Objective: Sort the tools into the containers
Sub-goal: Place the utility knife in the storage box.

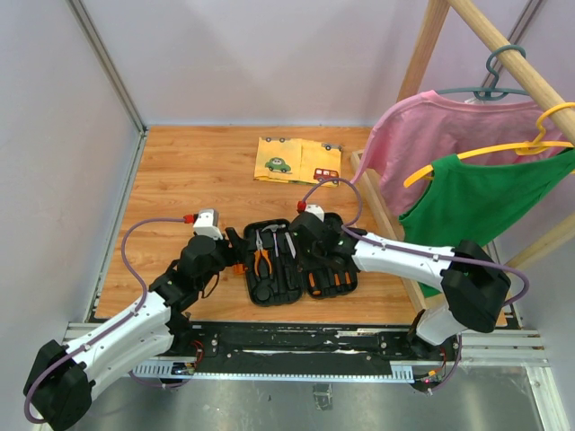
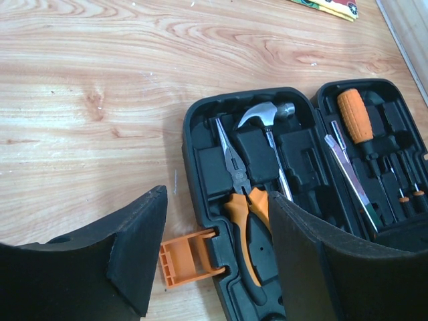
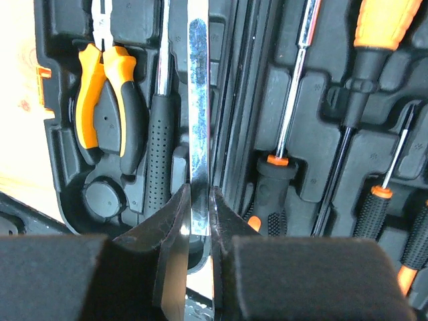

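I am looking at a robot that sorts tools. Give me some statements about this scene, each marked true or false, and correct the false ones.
1. The black plastic tool case lies open on the wooden table. True.
2. The orange-handled pliers lie on the table beside the case. False: the pliers sit in a slot inside the case.
3. The right hand is shut on a flat shiny metal tool. True.
4. The left hand grips the steel claw hammer. False: the left hand is open and empty; the hammer lies in the case.
5. The yellow cloth printed with cars covers the case. False: the cloth lies apart, farther back on the table.
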